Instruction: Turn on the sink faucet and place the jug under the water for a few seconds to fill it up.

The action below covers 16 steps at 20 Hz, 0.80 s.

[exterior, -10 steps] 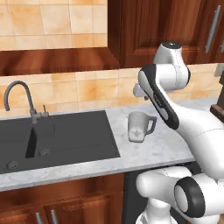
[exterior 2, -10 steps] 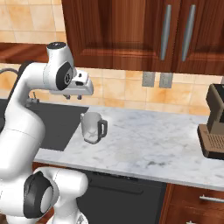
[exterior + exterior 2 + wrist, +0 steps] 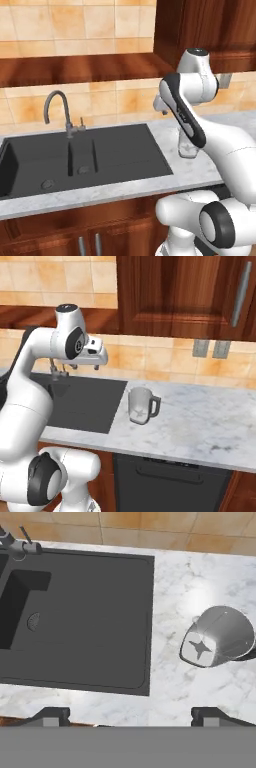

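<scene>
In the left base view the arm's forearm hides most of the jug, leaving only its glassy lower body showing on the counter. In the right base view the jug stands upright in plain sight, loop handle turned to the right and away from the sink, just beside the basin's right edge. The faucet is whole in the left base view, but the arm covers most of it in the right base view, and only its base and lever show at the top left corner of the hand view. The gripper hangs above the counter with its two dark fingertips spread wide apart and nothing between them; the jug lies ahead of it and off to the right, well apart, not touched. The jug's bottom carries a dark grey star-like mark; no readable writing shows anywhere.
</scene>
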### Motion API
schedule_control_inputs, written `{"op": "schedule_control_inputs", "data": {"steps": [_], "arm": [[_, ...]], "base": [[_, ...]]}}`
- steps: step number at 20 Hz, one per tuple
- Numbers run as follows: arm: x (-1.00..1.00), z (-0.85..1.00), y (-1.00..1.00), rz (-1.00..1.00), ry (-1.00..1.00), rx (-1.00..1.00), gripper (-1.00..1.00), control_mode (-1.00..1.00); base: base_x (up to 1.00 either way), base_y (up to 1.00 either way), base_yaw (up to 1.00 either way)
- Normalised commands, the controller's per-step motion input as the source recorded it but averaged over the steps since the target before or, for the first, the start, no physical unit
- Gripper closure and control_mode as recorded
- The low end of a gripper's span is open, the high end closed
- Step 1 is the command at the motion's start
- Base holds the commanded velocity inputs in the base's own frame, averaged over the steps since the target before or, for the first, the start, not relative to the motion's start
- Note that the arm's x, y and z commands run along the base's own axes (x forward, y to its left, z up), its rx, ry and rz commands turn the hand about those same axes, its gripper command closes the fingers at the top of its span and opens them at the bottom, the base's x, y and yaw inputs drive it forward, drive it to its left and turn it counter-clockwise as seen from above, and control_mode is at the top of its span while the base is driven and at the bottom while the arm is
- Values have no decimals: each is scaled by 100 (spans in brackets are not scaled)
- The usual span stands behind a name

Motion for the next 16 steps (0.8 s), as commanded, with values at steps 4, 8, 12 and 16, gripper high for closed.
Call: {"op": "schedule_control_inputs", "data": {"steps": [4, 8, 12, 16], "arm": [[0, 0, 0, 0, 0, 0, -100, 100], [0, 0, 0, 0, 0, 0, -100, 100], [0, 0, 0, 0, 0, 0, -100, 100], [0, 0, 0, 0, 0, 0, -100, 100]], "base": [[0, 78, -1], [3, 38, 0], [4, -10, -2], [6, -16, -1]]}}
